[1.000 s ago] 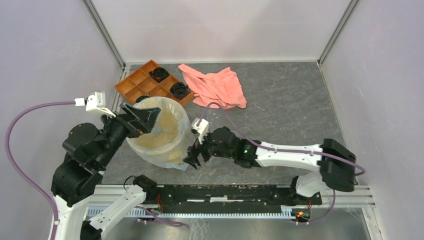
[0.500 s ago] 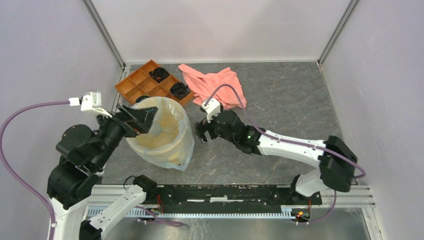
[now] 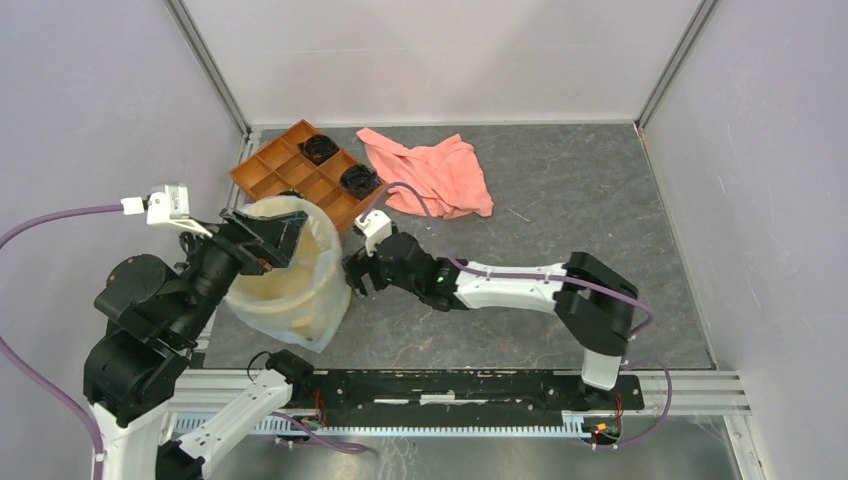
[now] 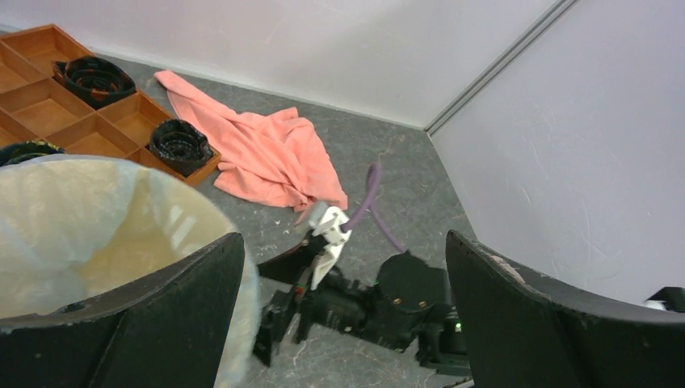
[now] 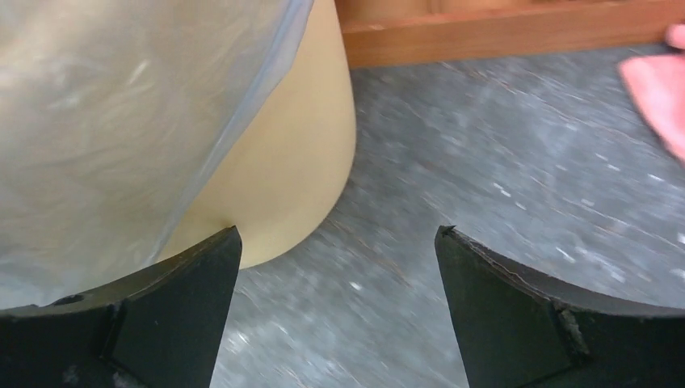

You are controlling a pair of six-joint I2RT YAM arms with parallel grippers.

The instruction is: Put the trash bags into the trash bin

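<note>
The tan-yellow trash bin (image 3: 262, 292) stands at the left with the pale blue translucent trash bag (image 3: 322, 268) lining it and draped over its rim and outer wall. My left gripper (image 3: 270, 236) is open over the bin's far rim. In the left wrist view (image 4: 345, 236) its left finger (image 4: 121, 323) is above the bag-covered rim (image 4: 97, 218). My right gripper (image 3: 356, 277) is open and empty, low beside the bin's right wall. In the right wrist view (image 5: 338, 230) I see bare bin wall (image 5: 299, 162) below the bag's hanging film (image 5: 121, 105).
An orange-brown compartment tray (image 3: 290, 168) with black items sits behind the bin. A salmon-pink cloth (image 3: 432, 175) lies at the back centre. Enclosure walls stand on the left, back and right.
The right gripper moved back from the bin's front right, then swung left to its right wall. The bin with the bag shifted left and stands more upright. The left arm rose slightly.
</note>
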